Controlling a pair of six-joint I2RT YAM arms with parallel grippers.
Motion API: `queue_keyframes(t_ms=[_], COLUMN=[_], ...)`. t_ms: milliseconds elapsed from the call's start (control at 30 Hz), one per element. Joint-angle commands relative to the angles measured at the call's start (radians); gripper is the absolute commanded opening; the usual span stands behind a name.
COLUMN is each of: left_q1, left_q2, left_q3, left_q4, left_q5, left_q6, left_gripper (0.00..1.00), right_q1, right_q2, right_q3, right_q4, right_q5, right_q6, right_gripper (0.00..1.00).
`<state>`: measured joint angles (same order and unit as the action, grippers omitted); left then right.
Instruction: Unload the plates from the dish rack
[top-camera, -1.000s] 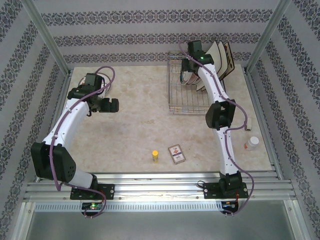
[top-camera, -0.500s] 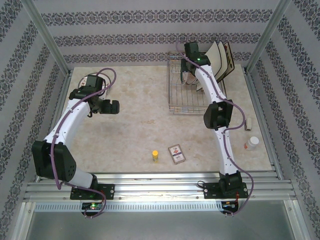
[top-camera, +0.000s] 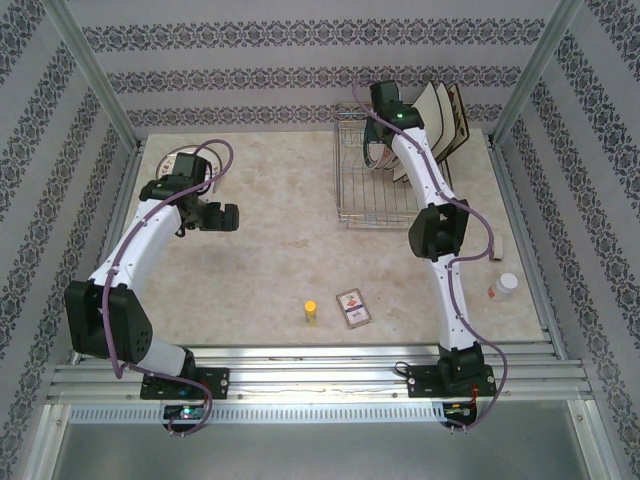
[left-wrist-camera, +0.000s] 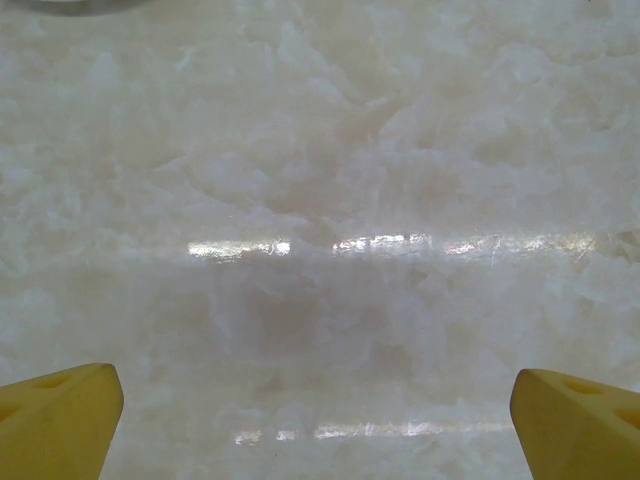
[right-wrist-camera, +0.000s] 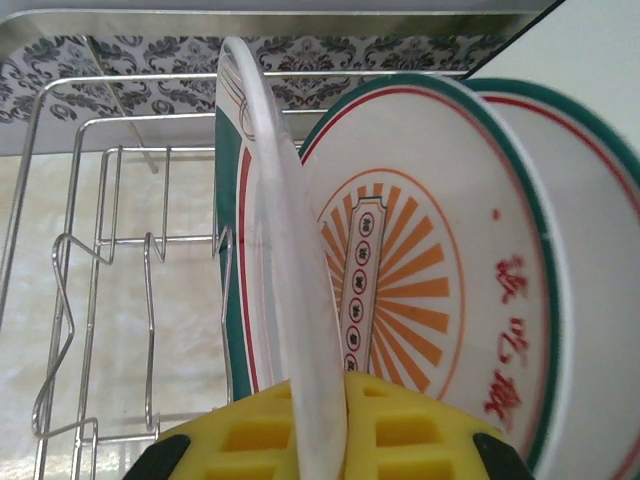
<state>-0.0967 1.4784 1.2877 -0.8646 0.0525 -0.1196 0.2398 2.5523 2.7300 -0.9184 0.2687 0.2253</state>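
Plate (right-wrist-camera: 288, 300) bottom behind right jaws

Bright, even overhead light. Glare streaks across worktop (left-wrist-camera: 380, 243). Nearest plate (right-wrist-camera: 290, 300) edge soft, out of focus.

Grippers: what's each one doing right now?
Left gripper: open, holding nothing.
Right gripper: closed on the rim of a plate.
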Motion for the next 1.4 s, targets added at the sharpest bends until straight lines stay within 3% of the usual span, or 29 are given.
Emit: queue_keyframes(t_ms=[0,633,733,833,900,967,1067,1267,1367], left_q1=[0.004,0.009,0.008,0.009,0.009,0.011,0.013,0.013,0.013], left_q2=[-0.039,-0.022,-0.009,0.005,0.014,0.013,0.016,0.003,-0.029], left_q3=[-0.008,-0.026,-0.021,-0.01,0.005,0.01,0.021,0.011,-0.025], left_q4=[0.003,0.028,0.031,0.031,0.027,0.038,0.045,0.044,0.059], left_q5=[0.003,0.015,0.023,0.03,0.031,0.033,0.038,0.038,0.025], left_q6=[0.003,0.003,0.007,0.012,0.017,0.017,0.02,0.026,0.02], left_gripper=[1.0,1.0,1.0,1.0,1.0,1.0,1.0,1.0,1.0], right_q1=[0.037,0.065,0.07,0.055,0.041,0.015,-0.029,-0.098,-0.1], right_q2=[-0.144,-0.466,-0.505,-0.594,-0.694,-0.83,-0.969,-1.107,-1.095], right_q3=[0.014,-0.098,-0.124,-0.251,-0.447,-0.727,-1.015,-1.486,-1.625], right_q4=[0.025,-0.075,-0.092,-0.056,0.047,0.266,0.495,0.983,1.161], right_q5=[-0.045,-0.087,-0.154,-0.338,-0.469,-0.64,-0.824,-1.062,-1.106], right_q6=[-0.018,-0.062,-0.047,0.013,0.072,0.172,0.284,0.554,0.653], right_gripper=[0.0,0.0,0.0,0.0,0.0,0.0,0.0,0.0,0.0])
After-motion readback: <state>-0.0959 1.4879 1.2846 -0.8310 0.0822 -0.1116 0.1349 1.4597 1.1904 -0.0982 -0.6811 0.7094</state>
